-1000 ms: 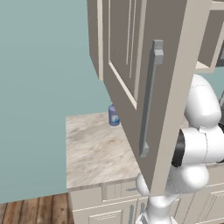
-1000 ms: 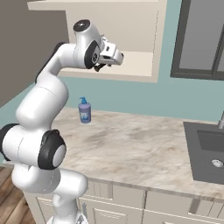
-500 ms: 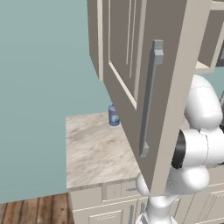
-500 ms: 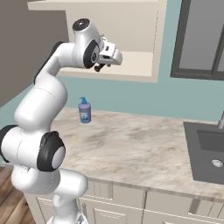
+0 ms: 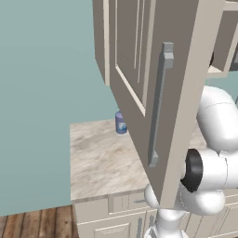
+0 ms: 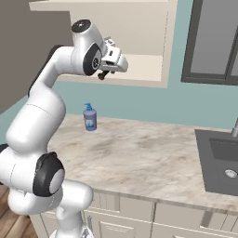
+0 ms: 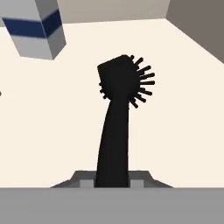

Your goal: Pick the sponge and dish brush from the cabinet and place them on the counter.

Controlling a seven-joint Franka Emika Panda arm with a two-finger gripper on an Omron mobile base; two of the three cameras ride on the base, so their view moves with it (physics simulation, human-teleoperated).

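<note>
The black dish brush (image 7: 120, 109) lies along the hand view, bristled head away from me, over the pale shelf floor of the open cabinet (image 6: 144, 69). My gripper (image 7: 112, 183) is shut on the brush's handle, a finger pad on each side. The sponge (image 7: 37, 28), a grey block with a dark blue band, sits on the shelf up and to the left of the brush head. In the right base view the gripper (image 6: 103, 74) reaches into the front left of the cabinet opening, above the counter (image 6: 139, 153). The cabinet door (image 5: 153, 93) hangs open in the left base view.
A blue soap bottle (image 6: 89, 118) (image 5: 121, 124) stands on the counter (image 5: 93, 162) by the back wall, below the gripper. A dark sink (image 6: 223, 162) is set into the counter's right end, under a window (image 6: 214, 42). Low drawers run beneath the counter.
The jaws have narrowed a little onto the brush handle. The arm has begun to draw back from the cabinet opening.
</note>
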